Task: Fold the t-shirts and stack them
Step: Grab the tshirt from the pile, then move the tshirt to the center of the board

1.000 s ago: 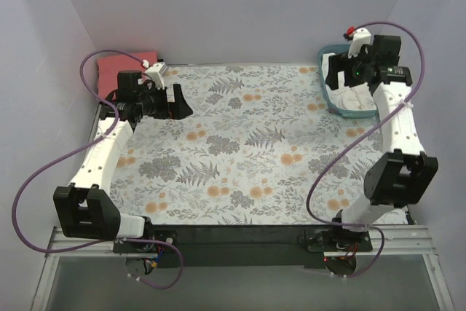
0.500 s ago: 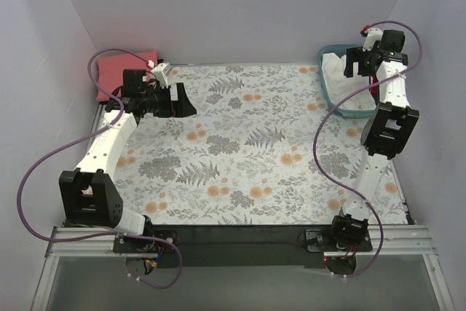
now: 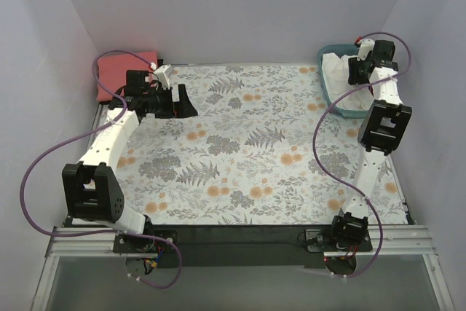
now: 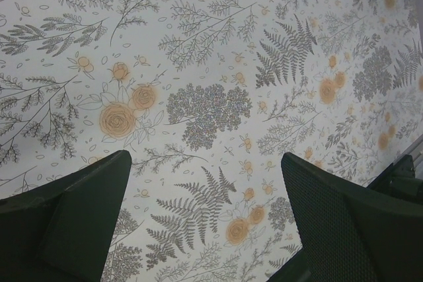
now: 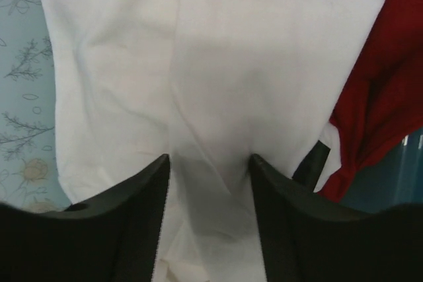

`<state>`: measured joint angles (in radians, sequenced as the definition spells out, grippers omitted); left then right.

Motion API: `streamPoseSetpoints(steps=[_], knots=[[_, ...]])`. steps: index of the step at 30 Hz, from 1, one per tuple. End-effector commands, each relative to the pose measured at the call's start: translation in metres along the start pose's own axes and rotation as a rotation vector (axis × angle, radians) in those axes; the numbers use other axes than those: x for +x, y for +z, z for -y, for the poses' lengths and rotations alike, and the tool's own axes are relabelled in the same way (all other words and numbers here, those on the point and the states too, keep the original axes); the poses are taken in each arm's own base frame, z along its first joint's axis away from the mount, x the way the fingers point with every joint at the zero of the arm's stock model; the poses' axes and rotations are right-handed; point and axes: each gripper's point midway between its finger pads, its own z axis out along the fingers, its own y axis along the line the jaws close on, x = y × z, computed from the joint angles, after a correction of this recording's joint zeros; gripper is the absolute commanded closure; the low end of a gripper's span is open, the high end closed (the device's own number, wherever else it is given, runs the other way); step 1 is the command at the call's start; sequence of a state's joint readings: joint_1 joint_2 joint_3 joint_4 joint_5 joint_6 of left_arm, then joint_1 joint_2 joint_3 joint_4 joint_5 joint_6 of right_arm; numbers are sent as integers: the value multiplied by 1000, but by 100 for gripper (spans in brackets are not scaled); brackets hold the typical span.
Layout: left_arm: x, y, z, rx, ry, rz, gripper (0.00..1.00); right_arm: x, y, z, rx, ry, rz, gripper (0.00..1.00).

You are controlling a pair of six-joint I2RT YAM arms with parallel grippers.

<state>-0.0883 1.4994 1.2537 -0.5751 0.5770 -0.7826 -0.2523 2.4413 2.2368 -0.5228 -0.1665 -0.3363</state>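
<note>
The middle of the floral table cloth (image 3: 247, 143) gives me wide, flat passage between the arms. Far right, the teal tub (image 3: 328, 92) wall, the white t-shirt (image 5: 218, 64) and the red t-shirt (image 5: 383, 97) crowd my right gripper (image 5: 208, 160). The coral-pink t-shirt (image 3: 120, 71) blocks the far-left corner.

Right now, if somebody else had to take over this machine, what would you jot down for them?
Left pincer: open, empty, over the floral table cloth.
Right pincer: down in the teal tub, fingers either side of a ridge of the white t-shirt; gripped or not, I cannot tell.
Things: the white t-shirt and the red t-shirt are in the tub at the far right; the coral-pink t-shirt lies at the far left corner, apparently folded.
Done: possibly the coral-pink one.
Left: pull out, fold and stack the white and the red.
</note>
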Motion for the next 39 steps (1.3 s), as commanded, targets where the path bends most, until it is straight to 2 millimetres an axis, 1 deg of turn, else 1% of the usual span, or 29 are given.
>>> streamPoseSetpoints(steps=[1, 2, 3, 5, 6, 7, 9, 10, 12, 13, 15, 16, 18, 19, 21, 22, 24, 25, 26, 27, 29, 30, 31, 32, 33, 34, 35, 36, 39], knots=[[-9, -6, 8, 16, 27, 27, 2, -5, 0, 6, 27, -34, 20, 48], [-9, -7, 9, 16, 28, 29, 2, -6, -3, 6, 28, -41, 22, 62], [-10, -8, 10, 16, 30, 31, 2, -6, -6, 7, 31, -49, 21, 72], [-12, -10, 11, 17, 33, 36, 2, -13, -19, 9, 51, -57, 27, 98], [-13, -11, 13, 21, 33, 38, 2, -17, -25, 9, 54, -71, 32, 99], [-16, -14, 16, 27, 41, 49, 2, -31, -43, 10, 64, -86, 62, 99], [-18, -17, 20, 35, 46, 59, 2, -36, -61, 2, 37, -94, 74, 99], [-19, -20, 22, 38, 49, 68, 2, -54, -87, -1, 43, -104, 121, 99], [-20, -23, 25, 42, 49, 76, 2, -65, -113, -12, 9, -111, 157, 99], [-20, -27, 29, 51, 48, 84, 2, -86, -145, -18, 4, -120, 221, 99], [-20, -30, 33, 62, 52, 94, 2, -104, -176, -24, 3, -129, 282, 99], [-21, -32, 34, 64, 55, 102, 2, -122, -207, -29, 5, -138, 343, 99], [-21, -37, 38, 70, 58, 117, 2, -145, -244, -36, 7, -160, 425, 99], [-21, -38, 39, 71, 62, 123, 2, -161, -275, -42, 8, -178, 490, 99], [-23, -44, 43, 70, 69, 142, 2, -186, -318, -49, 11, -203, 589, 99], [-24, -45, 43, 67, 69, 150, 2, -197, -346, -57, 9, -224, 645, 99], [-27, -50, 45, 58, 68, 173, 2, -214, -383, -72, -27, -252, 738, 99], [-28, -51, 45, 56, 67, 178, 2, -227, -415, -80, -23, -279, 808, 99], [-29, -52, 46, 53, 67, 185, 2, -237, -436, -87, -34, -303, 872, 99], [-30, -54, 47, 52, 68, 191, 2, -243, -453, -92, -42, -300, 918, 99], [-32, -58, 48, 47, 69, 205, 2, -256, -502, -107, -44, -343, 1055, 99], [-33, -59, 49, 47, 68, 211, 2, -259, -517, -114, -64, -330, 1098, 99], [-33, -61, 50, 44, 64, 214, 2, -261, -546, -122, -63, -345, 1164, 99], [-33, -62, 51, 43, 67, 220, 2, -262, -556, -129, -85, -349, 1197, 99], [-33, -64, 51, 42, 70, 224, 2, -269, -580, -135, -86, -374, 1281, 99], [-33, -65, 50, 35, 68, 227, 2, -268, -601, -145, -118, -365, 1329, 99], [-34, -67, 51, 32, 70, 237, 2, -267, -613, -154, -157, -371, 1358, 99], [-35, -68, 51, 26, 72, 243, 2, -270, -634, -162, -168, -402, 1426, 99], [-36, -72, 51, 14, 71, 257, 2, -263, -659, -184, -301, -390, 1473, 99]])
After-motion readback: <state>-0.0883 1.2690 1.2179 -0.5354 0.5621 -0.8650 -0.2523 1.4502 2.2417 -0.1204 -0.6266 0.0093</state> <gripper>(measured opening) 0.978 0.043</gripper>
